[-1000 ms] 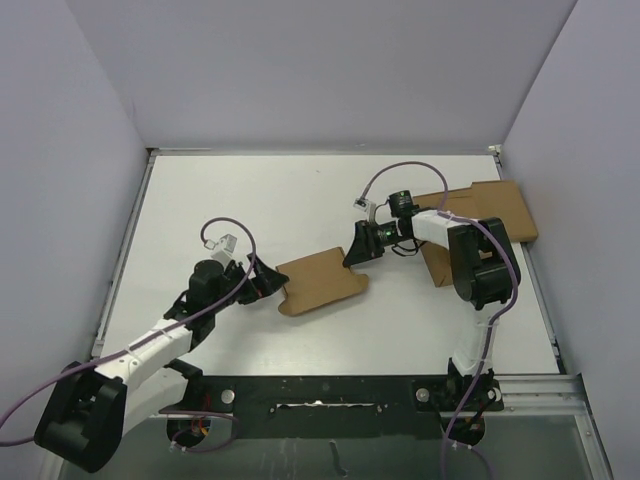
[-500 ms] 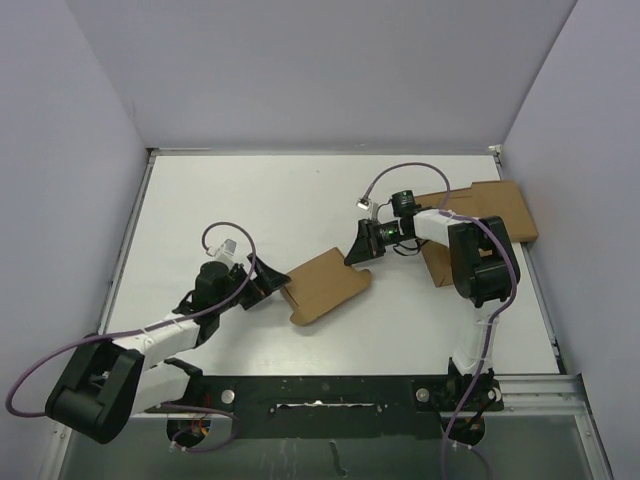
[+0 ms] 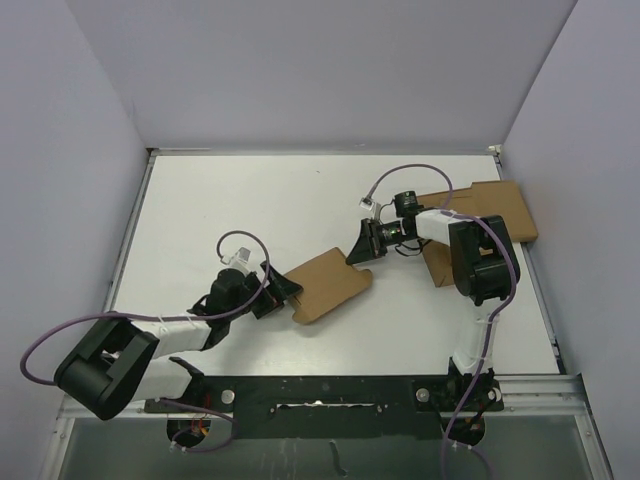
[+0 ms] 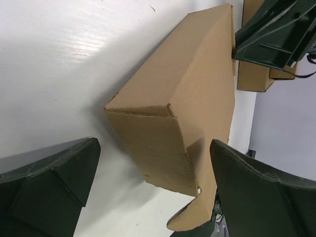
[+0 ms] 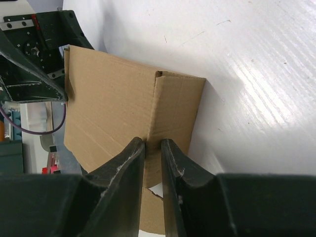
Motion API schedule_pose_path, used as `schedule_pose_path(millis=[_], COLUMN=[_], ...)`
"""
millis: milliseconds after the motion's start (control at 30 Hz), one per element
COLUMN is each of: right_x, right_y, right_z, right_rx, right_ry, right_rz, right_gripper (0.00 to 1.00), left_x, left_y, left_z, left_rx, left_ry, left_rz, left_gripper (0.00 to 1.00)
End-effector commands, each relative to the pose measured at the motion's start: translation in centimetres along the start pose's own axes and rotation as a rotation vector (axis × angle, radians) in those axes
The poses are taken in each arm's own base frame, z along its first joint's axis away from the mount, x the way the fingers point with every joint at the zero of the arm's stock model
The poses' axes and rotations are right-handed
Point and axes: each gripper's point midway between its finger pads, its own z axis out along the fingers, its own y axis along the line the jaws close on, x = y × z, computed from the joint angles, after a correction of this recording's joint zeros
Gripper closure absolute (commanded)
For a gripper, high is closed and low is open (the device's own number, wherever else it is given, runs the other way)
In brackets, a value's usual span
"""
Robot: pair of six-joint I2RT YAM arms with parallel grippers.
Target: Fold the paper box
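From the top camera: got the box (image 3: 325, 285) lying on the white table (image 3: 220, 200), well left of the cardboard slab (image 3: 495, 210) and turned at an angle. Can spot the right gripper (image 3: 356, 252) between slab and box, right at the box end nearest the slab. Found the left gripper (image 3: 284, 296) at the box end farthest from the slab, low over the table.

Over to the left wrist cam: looking straight at a closed end of the box (image 4: 177, 113), already folded into a long narrow shape, with one loose rounded flap poking out underneath. Seeing the left gripper (image 4: 154, 148) spread wide, with its fingers (image 4: 54, 182) either side of that end. Can't tell whether they touch it. Can make out the right gripper (image 4: 276, 34) at the other end, with the slab (image 4: 252, 74) just behind.

Right wrist cam: seeing the right gripper (image 5: 152, 148) squeezed nearly together, pinching a thin cardboard edge of the box (image 5: 108, 98). Can also catch the left gripper (image 5: 29, 54) at the end away from the slab.
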Motion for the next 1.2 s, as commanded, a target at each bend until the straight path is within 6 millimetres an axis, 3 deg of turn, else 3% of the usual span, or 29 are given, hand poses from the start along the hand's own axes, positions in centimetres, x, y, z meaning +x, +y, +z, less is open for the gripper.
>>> schedule_pose_path(millis=[0, 300, 467, 767, 1000, 1167], right_x=[0.1, 0.2, 0.2, -0.1, -1.1, -2.7], right_y=[-1.5, -1.5, -1.4, -0.9, 0.6, 1.7], right_z=[0.1, 0.3, 0.3, 0.1, -0.7, -2.6], right_rx=[0.049, 0.034, 0.027, 0.006, -0.015, 0.009], right_ry=[0.005, 0.007, 0.007, 0.006, -0.005, -0.041], right_rz=[0.006, 0.017, 0.013, -0.003, -0.082, -0.175], right_gripper=[0.81, 0.81, 0.8, 0.78, 0.58, 0.47], left_x=[-1.9, -2.5, -2.7, -3.0, -3.1, -3.4], left_y=[-2.4, -3.8, -4.1, -5.1, -5.1, -5.5], left_z=[0.7, 0.1, -0.1, -0.1, -0.1, -0.7], left_rx=[0.064, 0.085, 0.085, 0.105, 0.093, 0.101], left_ry=[-0.107, -0.202, -0.219, -0.232, -0.234, -0.249], left_rz=[-0.021, -0.08, -0.129, -0.145, -0.158, -0.178], left_gripper=[0.08, 0.17, 0.33, 0.49, 0.54, 0.55])
